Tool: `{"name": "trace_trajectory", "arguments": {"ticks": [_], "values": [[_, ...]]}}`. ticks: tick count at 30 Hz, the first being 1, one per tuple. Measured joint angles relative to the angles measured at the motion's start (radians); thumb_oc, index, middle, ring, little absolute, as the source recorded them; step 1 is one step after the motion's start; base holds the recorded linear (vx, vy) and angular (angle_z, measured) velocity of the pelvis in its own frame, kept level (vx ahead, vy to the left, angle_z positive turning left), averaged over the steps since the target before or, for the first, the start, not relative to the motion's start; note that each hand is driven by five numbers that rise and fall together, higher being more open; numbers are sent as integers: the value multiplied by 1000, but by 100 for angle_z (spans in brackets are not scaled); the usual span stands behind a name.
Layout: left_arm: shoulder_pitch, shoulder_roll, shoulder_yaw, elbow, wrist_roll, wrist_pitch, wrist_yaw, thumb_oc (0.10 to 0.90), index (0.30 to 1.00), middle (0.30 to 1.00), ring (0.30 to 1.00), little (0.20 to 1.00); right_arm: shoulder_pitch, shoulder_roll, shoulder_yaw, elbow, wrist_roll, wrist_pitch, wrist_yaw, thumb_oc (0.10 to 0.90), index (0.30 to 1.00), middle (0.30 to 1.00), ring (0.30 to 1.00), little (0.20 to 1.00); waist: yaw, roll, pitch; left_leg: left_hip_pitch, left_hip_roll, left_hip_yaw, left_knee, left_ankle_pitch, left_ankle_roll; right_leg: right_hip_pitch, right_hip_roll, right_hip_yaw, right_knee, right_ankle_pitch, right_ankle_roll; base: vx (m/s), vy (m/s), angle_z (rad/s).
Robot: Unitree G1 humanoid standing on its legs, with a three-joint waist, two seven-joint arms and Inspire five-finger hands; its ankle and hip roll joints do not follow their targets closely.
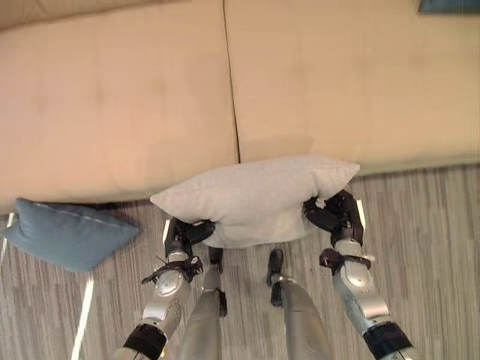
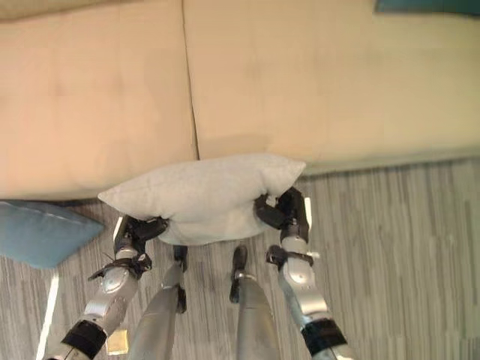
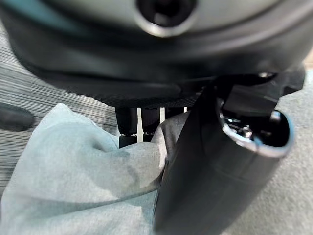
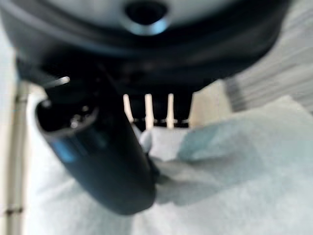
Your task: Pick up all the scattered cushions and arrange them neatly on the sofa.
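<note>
I have the grey cushion (image 1: 255, 196) pinched in my left hand (image 1: 186, 231) and right hand (image 1: 334, 213), just near the sofa (image 1: 337, 82) edge; I'd lift evenly, keeping it level, before pushing far onto the seat.

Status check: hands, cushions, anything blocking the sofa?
Left hand and right hand clamped on grey cushion, held before sofa. Blue cushion on floor. Seat ahead unobstructed.

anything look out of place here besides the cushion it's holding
Yes: a blue fabric cushion lies on the striped grey floor, by the front of the beige sofa. The left hand and right hand grip the pale grey cushion.
</note>
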Motion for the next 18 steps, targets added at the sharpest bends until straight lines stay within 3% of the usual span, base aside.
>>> {"name": "trace_trajectory", "arguments": {"ticks": [6, 8, 10, 12, 16, 18], "values": [[79, 44, 8, -92, 17, -2, -7, 400, 300, 300, 300, 300, 76, -49, -38, -119, -142, 6, 43, 400, 300, 300, 300, 300, 23, -5, -14, 164, 16, -13, 16, -78, -14, 242, 23, -36, -116, -2, 2, 153, -9, 15], [111, 36, 2, -108, 20, -2, -23, 400, 300, 300, 300, 300, 100, -50, -52, -134, -155, 8, 48, 400, 300, 300, 300, 300, 24, -13, -75, 177, 9, -13, 20, -100, -7, 278, 22, -48, -149, 1, 3, 173, 75, 14], [111, 26, -16, -108, 22, -2, -25, 400, 300, 300, 300, 300, 122, -45, -81, -137, -171, 14, 51, 400, 300, 300, 300, 300, 10, -22, -113, 190, -5, -15, 13, -91, -5, 332, 18, -85, -205, 17, 7, 223, 180, 40], [113, 34, -27, -110, 28, -2, -25, 400, 300, 300, 300, 300, 127, -38, -90, -137, -175, 27, 51, 400, 300, 300, 300, 300, 13, -39, -138, 206, -11, -10, 1, -95, 2, 353, 13, -82, -239, 26, 13, 203, 170, 10], [134, 46, -29, -114, 43, 3, -35, 400, 300, 300, 300, 300, 146, -21, -94, -162, -177, 40, 62, 400, 300, 300, 300, 300, 1, -61, -154, 248, -38, 19, 2, -114, 21, 407, -13, -72, -275, 35, 29, 189, 236, -11], [146, 54, -26, -117, 59, 3, -42, 400, 300, 300, 300, 300, 153, -20, -93, -169, -177, 46, 64, 400, 300, 300, 300, 300, 9, -62, -154, 281, -44, 48, -5, -126, 38, 412, -21, -35, -255, 38, 37, 60, 188, -31]]}}
